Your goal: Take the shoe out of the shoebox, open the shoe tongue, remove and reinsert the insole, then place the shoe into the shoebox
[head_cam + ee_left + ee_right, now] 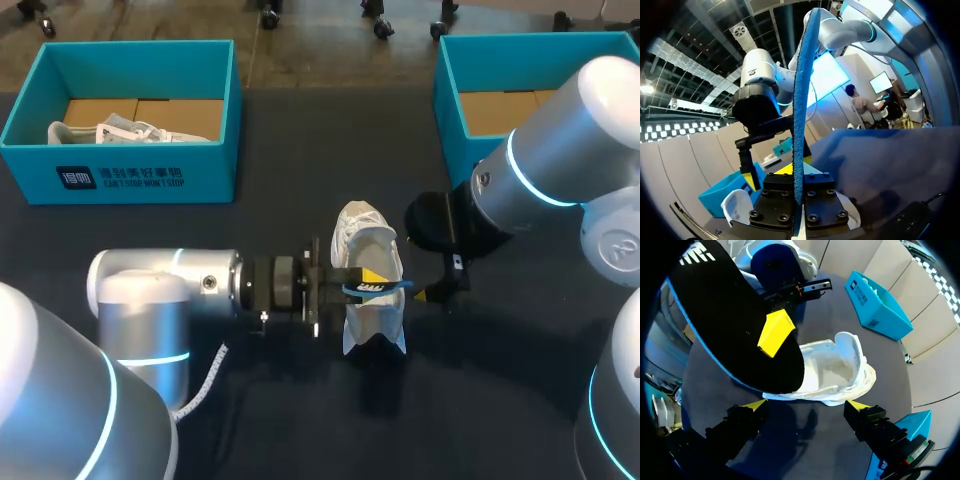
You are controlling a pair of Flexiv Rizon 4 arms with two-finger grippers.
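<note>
A white shoe (360,232) lies on the dark table in the middle. Just above it my left gripper (365,283) is shut on the insole (392,287), which is black on top with a blue edge. In the left wrist view the insole (801,100) stands edge-on between the left gripper's (799,172) fingers. My right gripper (435,290) hangs open close to the shoe's right side, holding nothing. From the right wrist, the insole (735,330) hovers over the shoe (835,372), ahead of the open right gripper (805,407); one yellow left fingertip (775,332) presses on it.
A teal shoebox (130,175) at the back left holds another white shoe (110,130). A second teal shoebox (450,85) stands at the back right, partly behind my right arm. A white cable (205,385) trails under the left arm.
</note>
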